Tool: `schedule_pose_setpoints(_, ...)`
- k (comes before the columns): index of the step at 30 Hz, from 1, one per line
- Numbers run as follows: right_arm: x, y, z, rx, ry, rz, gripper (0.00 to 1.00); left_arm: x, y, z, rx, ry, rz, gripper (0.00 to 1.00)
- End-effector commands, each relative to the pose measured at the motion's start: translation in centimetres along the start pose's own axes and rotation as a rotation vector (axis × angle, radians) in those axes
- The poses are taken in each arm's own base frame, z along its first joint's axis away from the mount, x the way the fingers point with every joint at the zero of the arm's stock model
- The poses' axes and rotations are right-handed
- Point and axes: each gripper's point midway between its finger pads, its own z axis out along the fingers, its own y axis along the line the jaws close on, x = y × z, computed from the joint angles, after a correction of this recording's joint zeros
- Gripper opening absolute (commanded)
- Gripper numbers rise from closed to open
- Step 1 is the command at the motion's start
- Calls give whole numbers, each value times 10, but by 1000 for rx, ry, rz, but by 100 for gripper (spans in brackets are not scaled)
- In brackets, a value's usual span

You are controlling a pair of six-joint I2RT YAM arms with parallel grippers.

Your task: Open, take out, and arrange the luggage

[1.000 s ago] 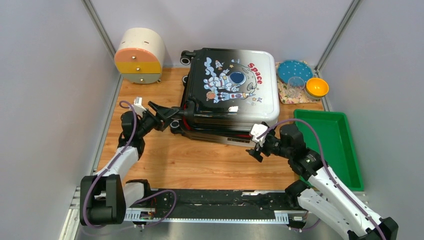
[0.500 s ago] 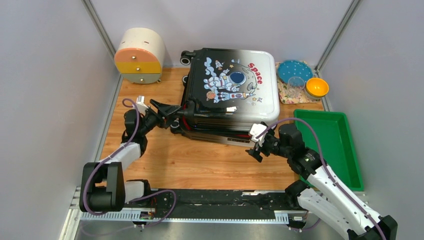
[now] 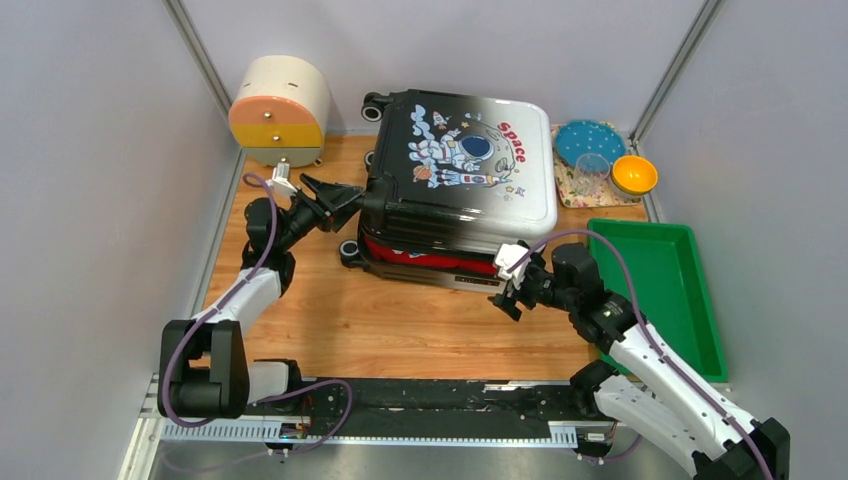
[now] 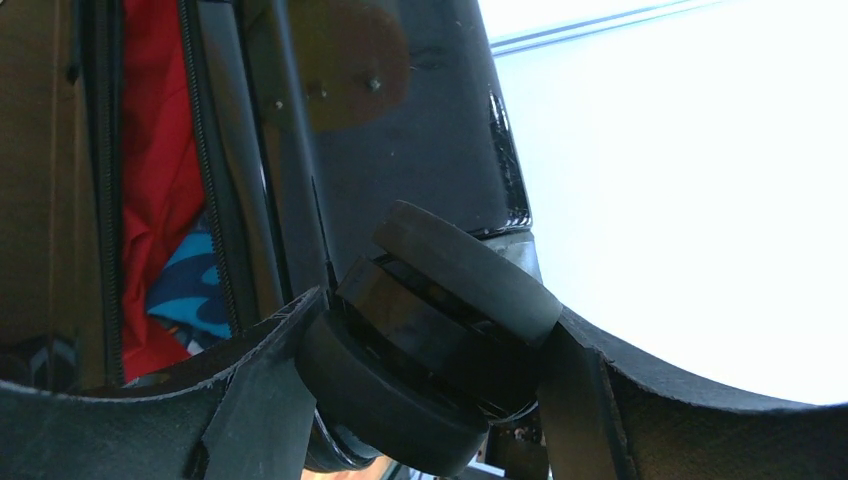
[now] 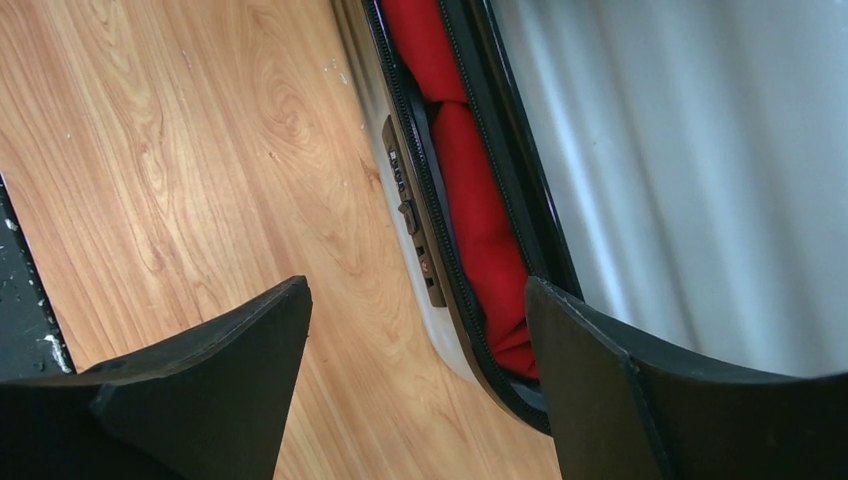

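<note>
- The luggage (image 3: pixel 460 170) lies at the middle of the counter's (image 3: pixel 400 320) far edge, its lid lifted a crack over red cloth (image 5: pixel 470 180).
- The left tool (image 3: pixel 352 200) clamps a black wheel (image 4: pixel 440 370) on its left side.
- The right tool (image 3: pixel 508 285), spread wide, hangs beside its near right corner.

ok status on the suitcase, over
Left gripper shut on black wheel of the hard-shell astronaut-print suitcase, lid ajar. Right gripper open at front edge, empty. Red fabric showing in the gap.

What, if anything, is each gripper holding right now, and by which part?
The left gripper clamps the luggage by a black wheel on its raised lid; the right gripper is open and holds nothing.
</note>
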Motion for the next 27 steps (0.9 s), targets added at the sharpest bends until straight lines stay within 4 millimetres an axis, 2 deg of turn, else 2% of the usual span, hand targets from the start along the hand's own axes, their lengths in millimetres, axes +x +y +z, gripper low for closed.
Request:
schedule_pose_setpoints(1,-29,-15,1,49,-101,-61,84,-22,-64,7,156,-43,102,62)
schedule_pose_setpoints(7,-46,-19,7,114,-179,-113,72,-37,-78,17,160,-63,113,51)
schedule_pose_setpoints(10,-53,-13,13,112,-201,-162,60,-44,-84,21,165,-78,122,49)
schedule_pose_setpoints(11,-53,-8,17,96,-197,-169,53,-46,-84,23,164,-78,121,49)
schedule_pose_setpoints(13,-55,-14,21,127,-196,-166,44,-51,-93,26,179,-84,137,48)
schedule_pose_setpoints(14,-53,-15,24,133,-187,-166,35,-53,-95,27,182,-87,143,48)
schedule_pose_setpoints(15,-61,-26,24,194,-208,-172,32,-54,-94,29,179,-84,142,48)
schedule_pose_setpoints(17,-61,-35,27,247,-207,-186,26,-58,-99,32,184,-87,153,48)
schedule_pose_setpoints(18,-69,-51,23,333,-229,-191,23,-59,-100,32,185,-85,156,48)
schedule_pose_setpoints(21,-75,-77,17,470,-220,-228,13,-62,-103,35,180,-85,163,48)
schedule_pose_setpoints(26,-83,-102,17,582,-185,-284,1,-65,-108,38,183,-82,177,48)
schedule_pose_setpoints(27,-90,-111,12,627,-189,-290,1,-65,-108,38,182,-82,179,48)
